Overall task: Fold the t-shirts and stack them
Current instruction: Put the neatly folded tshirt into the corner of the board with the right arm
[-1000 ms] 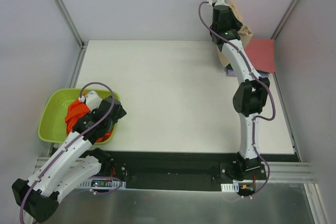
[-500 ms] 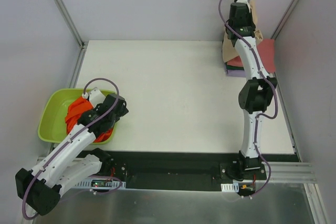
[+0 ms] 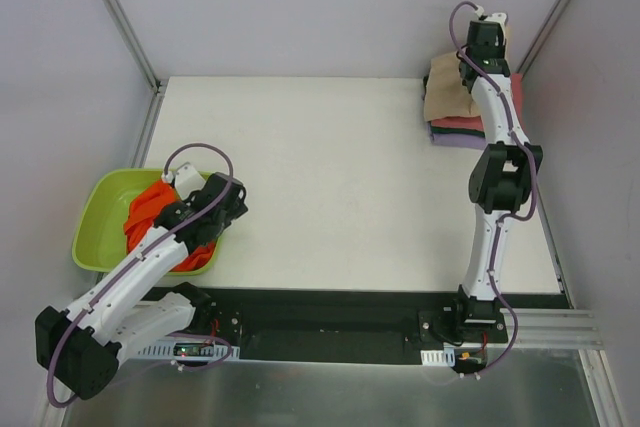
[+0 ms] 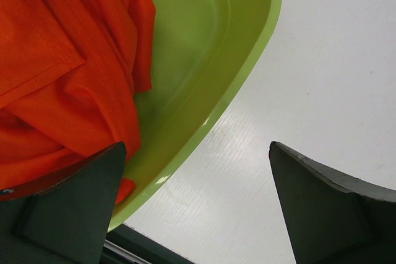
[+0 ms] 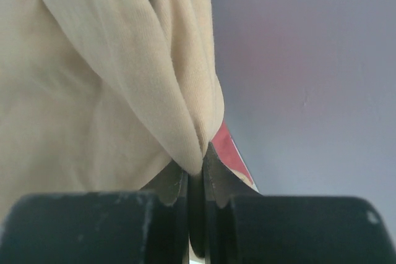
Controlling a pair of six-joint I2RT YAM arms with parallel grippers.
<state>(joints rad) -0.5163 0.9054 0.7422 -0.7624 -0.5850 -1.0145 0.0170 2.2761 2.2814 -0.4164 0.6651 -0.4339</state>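
Observation:
My right gripper [image 3: 488, 45] is at the table's far right corner, shut on a bunched fold of the beige t-shirt [image 3: 445, 92]. The wrist view shows the jaws [image 5: 197, 159] pinched tight on the beige cloth [image 5: 111, 91]. The shirt drapes over the folded stack, where pinkish-red [image 3: 458, 123] and lavender [image 3: 455, 139] edges show. A red strip [image 5: 230, 151] peeks out below the cloth. The orange t-shirt [image 3: 150, 215] lies crumpled in the basin [image 3: 100, 197]. My left gripper [image 3: 218, 215] hangs open over the basin's right rim [image 4: 210, 60], with the orange shirt [image 4: 62, 60] beside its left finger and nothing between the fingers [image 4: 197, 153].
The lime-green basin sits on the table's near left corner. Grey walls and metal frame posts [image 3: 120, 17] close in the back and sides. The right wall stands close to the stack. A black base strip [image 3: 330, 312] runs along the near edge.
My right arm has swung right and down toward the corner, carrying the beige shirt over the folded stack. My left arm has shifted slightly right over the basin rim, still open.

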